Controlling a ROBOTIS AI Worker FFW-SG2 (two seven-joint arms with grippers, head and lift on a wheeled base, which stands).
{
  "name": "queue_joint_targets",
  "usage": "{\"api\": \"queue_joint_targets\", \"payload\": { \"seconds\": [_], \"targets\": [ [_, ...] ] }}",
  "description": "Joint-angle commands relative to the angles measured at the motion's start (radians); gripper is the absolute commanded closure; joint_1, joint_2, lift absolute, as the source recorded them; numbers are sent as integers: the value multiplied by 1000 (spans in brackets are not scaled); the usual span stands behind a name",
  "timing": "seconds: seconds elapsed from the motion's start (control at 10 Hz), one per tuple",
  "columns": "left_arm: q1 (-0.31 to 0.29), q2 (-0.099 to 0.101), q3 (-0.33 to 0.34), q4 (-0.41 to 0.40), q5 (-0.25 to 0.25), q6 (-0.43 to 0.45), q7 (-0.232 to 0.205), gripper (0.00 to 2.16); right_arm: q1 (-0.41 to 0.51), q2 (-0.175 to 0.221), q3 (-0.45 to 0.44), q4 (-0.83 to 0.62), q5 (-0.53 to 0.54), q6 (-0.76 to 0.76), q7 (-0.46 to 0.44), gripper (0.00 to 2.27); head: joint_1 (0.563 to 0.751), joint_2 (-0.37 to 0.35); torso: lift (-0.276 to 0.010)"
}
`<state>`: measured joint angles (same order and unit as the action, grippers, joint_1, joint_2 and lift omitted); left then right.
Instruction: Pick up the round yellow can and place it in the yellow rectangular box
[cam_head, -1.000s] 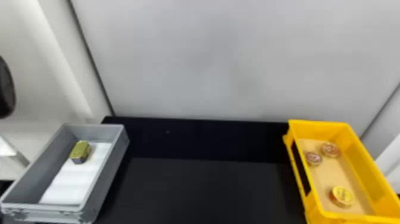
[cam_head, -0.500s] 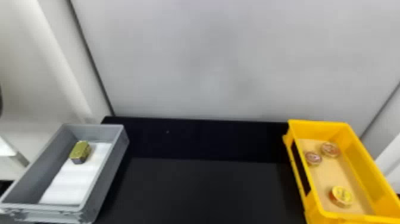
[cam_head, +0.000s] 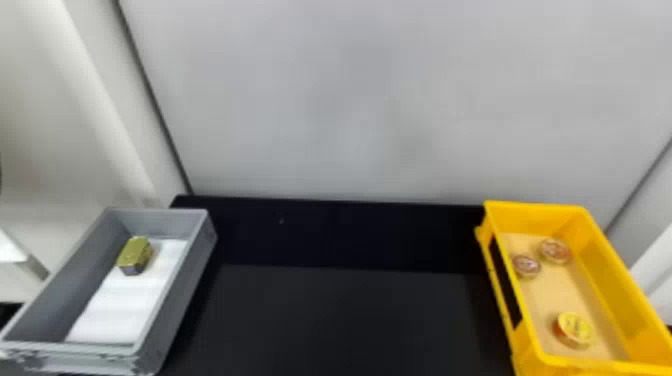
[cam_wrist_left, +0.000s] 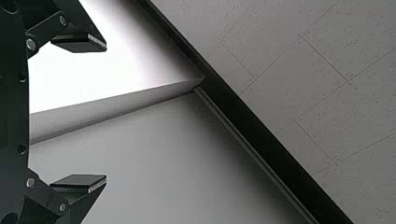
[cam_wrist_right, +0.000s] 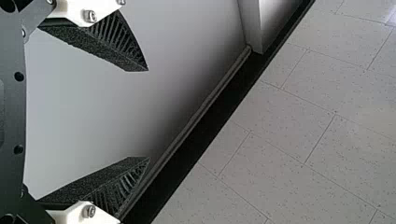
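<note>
Lying in the yellow box (cam_head: 612, 277), the yellow can (cam_head: 575, 330) seems delivered, so left gripper (cam_wrist_left: 106, 113) and right gripper (cam_wrist_right: 148, 115) gape empty.

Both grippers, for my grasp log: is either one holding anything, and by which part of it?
Nothing is held: the left gripper and the right gripper both stand open. The round yellow can lies in the yellow rectangular box.
</note>
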<state>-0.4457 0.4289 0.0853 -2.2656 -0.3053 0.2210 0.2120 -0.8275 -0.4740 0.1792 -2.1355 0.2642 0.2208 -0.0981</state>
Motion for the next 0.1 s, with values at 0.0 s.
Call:
{"api": "queue_joint_targets", "payload": {
  "seconds": [0.0],
  "targets": [
    [4,1,2,0,0,0,1,265,1,0,3,5,1,-1,-2,114,663,54,-10]
  ]
}}
